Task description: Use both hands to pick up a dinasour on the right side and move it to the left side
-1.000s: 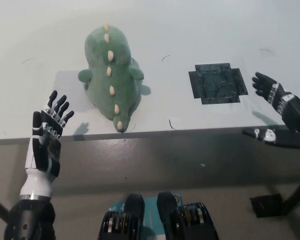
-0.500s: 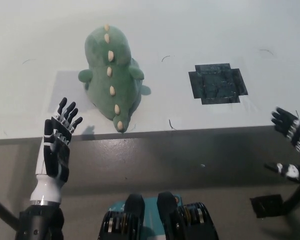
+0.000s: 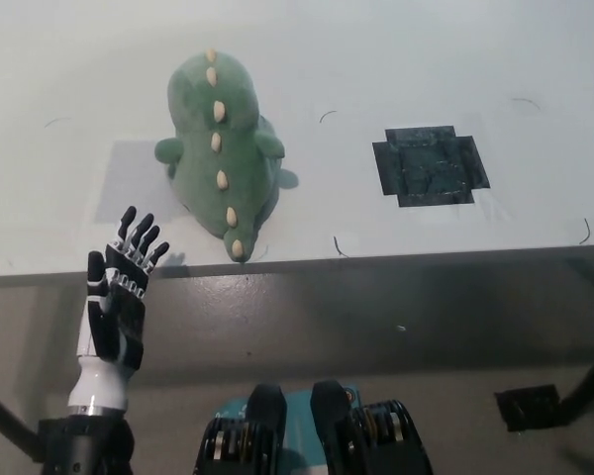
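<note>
A green plush dinosaur [image 3: 222,156] with cream spikes along its back lies on the white table [image 3: 396,59], left of the middle, its tail reaching the front edge. My left hand [image 3: 120,287] is raised at the table's front edge, lower left of the dinosaur and apart from it. Its fingers are spread and it holds nothing. My right hand is out of the picture.
A black taped square [image 3: 431,164] marks the table to the right of the dinosaur. A pale grey patch [image 3: 134,178] lies under and left of the dinosaur. The table's front edge [image 3: 376,257] runs across the middle, with dark floor below it.
My right hand has drawn back to the right and dropped out of view. My left hand has shifted slightly right and lower, still spread. The dinosaur has not moved.
</note>
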Robot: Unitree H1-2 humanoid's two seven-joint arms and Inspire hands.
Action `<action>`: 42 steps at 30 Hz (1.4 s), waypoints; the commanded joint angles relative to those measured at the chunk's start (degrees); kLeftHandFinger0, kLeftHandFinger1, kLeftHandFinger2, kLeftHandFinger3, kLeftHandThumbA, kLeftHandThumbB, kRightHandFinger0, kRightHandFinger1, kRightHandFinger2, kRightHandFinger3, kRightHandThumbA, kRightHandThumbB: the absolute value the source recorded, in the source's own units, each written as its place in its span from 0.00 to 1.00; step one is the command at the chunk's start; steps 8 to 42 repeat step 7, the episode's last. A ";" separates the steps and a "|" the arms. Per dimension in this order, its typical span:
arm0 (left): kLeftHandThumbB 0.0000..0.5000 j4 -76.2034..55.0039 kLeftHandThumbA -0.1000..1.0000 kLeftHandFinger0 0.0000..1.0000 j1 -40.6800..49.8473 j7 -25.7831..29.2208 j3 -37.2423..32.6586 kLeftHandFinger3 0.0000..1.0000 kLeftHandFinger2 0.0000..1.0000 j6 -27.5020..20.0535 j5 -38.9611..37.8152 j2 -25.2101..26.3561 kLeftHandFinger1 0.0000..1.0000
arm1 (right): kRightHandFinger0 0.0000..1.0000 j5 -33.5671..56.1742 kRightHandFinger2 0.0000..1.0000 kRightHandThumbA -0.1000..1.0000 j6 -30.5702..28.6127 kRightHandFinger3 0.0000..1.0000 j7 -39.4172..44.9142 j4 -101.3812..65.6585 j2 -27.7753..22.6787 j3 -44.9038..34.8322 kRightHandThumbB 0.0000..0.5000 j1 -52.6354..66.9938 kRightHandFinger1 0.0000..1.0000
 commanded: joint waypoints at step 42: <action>0.77 1.77 1.00 1.00 0.28 -2.03 0.44 1.00 1.00 -4.21 -0.82 1.13 1.00 | 1.00 0.47 1.00 1.00 -1.09 1.00 -3.58 -0.85 -1.18 -2.27 0.38 -3.84 1.00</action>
